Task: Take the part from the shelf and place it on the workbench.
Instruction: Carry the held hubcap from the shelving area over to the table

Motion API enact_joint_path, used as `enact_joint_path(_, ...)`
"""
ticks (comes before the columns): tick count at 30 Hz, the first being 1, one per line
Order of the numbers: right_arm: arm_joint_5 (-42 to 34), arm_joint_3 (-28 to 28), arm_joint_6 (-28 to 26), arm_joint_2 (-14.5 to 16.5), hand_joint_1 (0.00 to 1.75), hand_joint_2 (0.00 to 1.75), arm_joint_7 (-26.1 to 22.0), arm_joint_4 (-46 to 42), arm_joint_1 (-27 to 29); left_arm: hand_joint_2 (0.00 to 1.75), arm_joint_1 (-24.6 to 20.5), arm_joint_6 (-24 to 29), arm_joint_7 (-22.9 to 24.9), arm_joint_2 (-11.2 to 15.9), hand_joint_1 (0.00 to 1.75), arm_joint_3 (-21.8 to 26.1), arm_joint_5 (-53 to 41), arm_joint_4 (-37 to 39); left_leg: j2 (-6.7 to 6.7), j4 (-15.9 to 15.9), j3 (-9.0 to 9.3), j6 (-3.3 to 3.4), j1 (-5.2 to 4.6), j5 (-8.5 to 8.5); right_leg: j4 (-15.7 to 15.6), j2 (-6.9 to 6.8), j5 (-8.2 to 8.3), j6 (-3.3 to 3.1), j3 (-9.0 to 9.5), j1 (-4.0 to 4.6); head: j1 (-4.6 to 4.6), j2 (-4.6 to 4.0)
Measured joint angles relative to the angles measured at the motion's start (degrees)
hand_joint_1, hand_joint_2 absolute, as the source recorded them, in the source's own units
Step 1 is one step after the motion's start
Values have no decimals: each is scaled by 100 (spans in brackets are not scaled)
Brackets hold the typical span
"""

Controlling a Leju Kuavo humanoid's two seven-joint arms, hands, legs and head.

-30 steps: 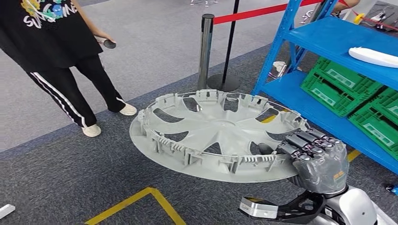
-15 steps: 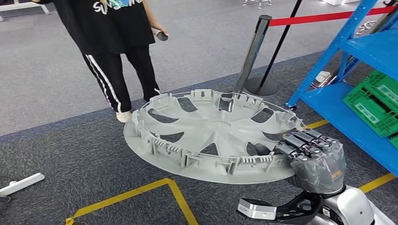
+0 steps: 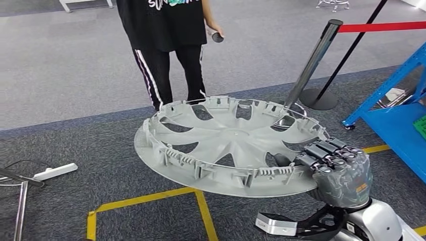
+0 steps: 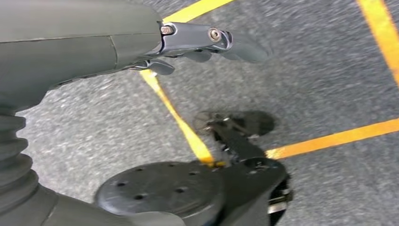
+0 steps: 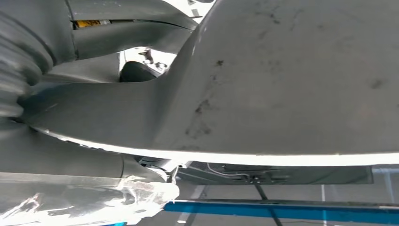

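- The right hand [image 3: 337, 173] clamps the rim of a grey wheel cover [image 3: 228, 143], fingers curled over the edge, carrying it flat and inner side up so it cannot slide off.
- The cover hangs in the air over grey carpet, clear of the blue shelf [image 3: 397, 125] on the right; no workbench can be seen.
- The left hand [image 4: 207, 44] hangs over the floor's yellow tape [image 4: 181, 125]; it is open and empty.
- A person [image 3: 168, 45] stands just beyond the cover, near a stanchion [image 3: 311, 65].
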Motion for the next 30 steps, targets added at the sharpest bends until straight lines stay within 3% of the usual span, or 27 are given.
enact_joint_path(1,1,-5,-1,0,175,175,1,-3,1,175,0,0,2,-1,0,-3,-1,-2,166,162,-87,-12,-27,-116,-60,-92,27,-42,16,5,-9,0)
enact_joint_path(3,1,-16,-2,0,175,175,3,-8,7,175,-24,-1,4,-7,0,-5,-2,-5,516,826,-385,-13,-71,-494,-105,-263,67,-117,16,39,-20,0)
enact_joint_path(5,5,-25,-5,0,175,175,7,-8,16,175,-35,-3,8,-13,0,-5,-2,-5,605,1422,-621,-11,-78,-714,-126,-442,86,-152,3,80,-21,0)
enact_joint_path(6,9,-28,-9,0,175,175,8,-9,18,175,-29,-4,14,-14,0,-7,-2,-5,615,1460,-604,-2,-82,-678,-132,-523,89,-159,-2,93,-21,0)
enact_joint_path(8,25,-36,-22,0,175,175,9,-25,25,175,-17,-10,28,-13,0,-8,-2,-5,716,911,-247,45,-112,-347,-135,-672,72,-161,15,109,-21,0)
enact_joint_path(10,58,-46,-51,0,175,175,8,-63,45,175,-24,-29,36,-10,0,-8,-2,-5,1032,216,153,137,-209,-99,-114,-813,35,-146,21,143,-21,1)
enact_joint_path(12,98,-63,-96,1,175,175,7,-108,73,175,-32,-65,43,-3,0,-7,1,-4,1181,-61,262,230,-279,-96,-77,-955,11,-118,-7,184,-17,1)
enact_joint_path(14,126,-83,-120,-2,175,175,7,-151,86,175,-26,-111,47,-2,0,-8,3,-3,1029,-120,237,284,-256,-105,-50,-1061,-27,-84,-37,197,-16,0)
enact_joint_path(16,153,-98,-132,-12,175,175,7,-190,101,175,-28,-151,53,-8,0,-10,3,1,881,-154,234,324,-204,-87,186,-818,-185,-28,-154,161,-11,0)
enact_joint_path(18,173,-105,-152,-20,175,175,8,-211,139,175,-60,-191,62,-19,0,-11,0,8,736,-170,227,359,-158,-70,904,-412,-493,36,-508,101,4,0)
enact_joint_path(20,178,-105,-162,-22,175,175,9,-215,179,175,-89,-233,67,-38,0,-11,-5,24,581,-172,216,365,-126,-55,1631,-272,-706,91,-905,53,9,0)
enact_joint_path(21,179,-105,-163,-22,175,175,9,-215,196,175,-94,-250,70,-49,0,-11,-8,37,501,-170,215,359,-109,-48,1737,-261,-673,116,-988,28,8,0)
enact_joint_path(23,179,-105,-163,-23,175,175,10,-216,218,175,-98,-278,75,-67,0,-10,-11,72,330,-161,223,324,-68,-40,1252,-205,-297,172,-800,-43,8,0)
enact_joint_path(25,179,-105,-164,-24,175,175,14,-223,230,175,-112,-303,77,-71,0,-7,-13,111,164,-136,200,251,-35,-27,472,112,66,260,-439,-159,6,0)
enact_joint_path(27,178,-105,-167,-24,175,175,20,-234,244,175,-116,-320,79,-67,0,-4,-13,146,17,-117,108,160,-15,33,116,351,122,278,-275,-210,2,0)
enact_joint_path(29,177,-105,-166,-24,175,175,26,-240,263,175,-85,-340,81,-79,0,-7,-11,177,-115,-142,26,80,12,113,84,248,105,206,-273,-184,-2,0)
enact_joint_path(30,176,-105,-163,-24,175,175,27,-241,274,175,-68,-354,81,-94,0,-9,-10,191,-67,-128,-7,55,7,104,74,172,120,163,-271,-174,-6,0)
